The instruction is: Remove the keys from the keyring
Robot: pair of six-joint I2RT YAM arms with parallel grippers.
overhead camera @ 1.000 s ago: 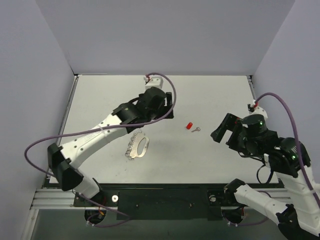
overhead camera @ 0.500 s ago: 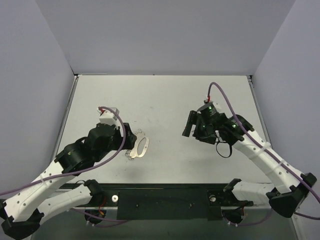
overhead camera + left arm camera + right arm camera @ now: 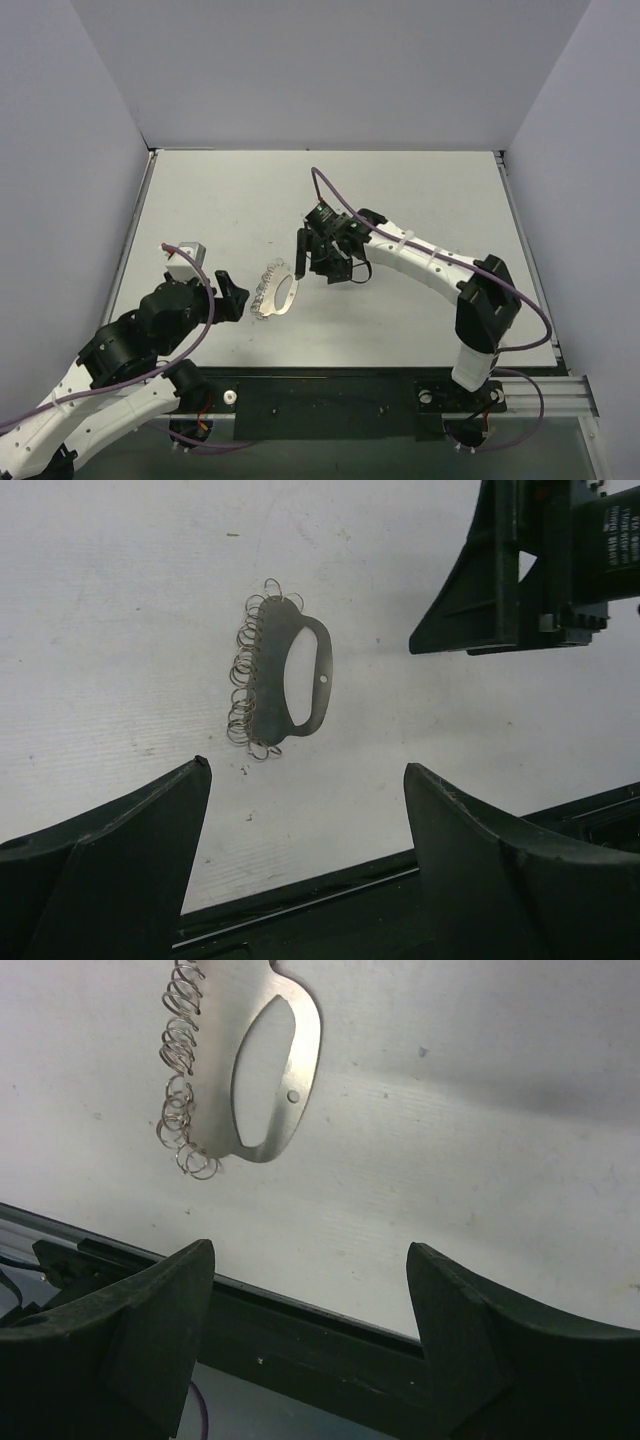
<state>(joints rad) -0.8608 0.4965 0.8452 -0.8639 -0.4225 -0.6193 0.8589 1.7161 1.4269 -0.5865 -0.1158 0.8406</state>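
The keyring (image 3: 277, 290) is a flat metal plate with a handle hole and several wire rings along one edge, lying on the white table. It also shows in the left wrist view as the keyring (image 3: 285, 670) and in the right wrist view as the keyring (image 3: 270, 1070). My left gripper (image 3: 232, 297) stands open just left of it, nothing between its fingers (image 3: 150, 830). Just right of the plate, my right gripper (image 3: 318, 270) is open and empty too, fingers (image 3: 460, 1310) apart. The keys are hidden from every view.
The right arm (image 3: 420, 262) stretches across the table's middle from its base at the near right. A black rail (image 3: 320, 395) runs along the near edge. Pale walls (image 3: 60, 150) close in the left, back and right sides.
The left arm drew back from the far centre to the near left. The right arm swung from the right side to beside the keyring, jaws slightly narrower. The red-headed key no longer shows.
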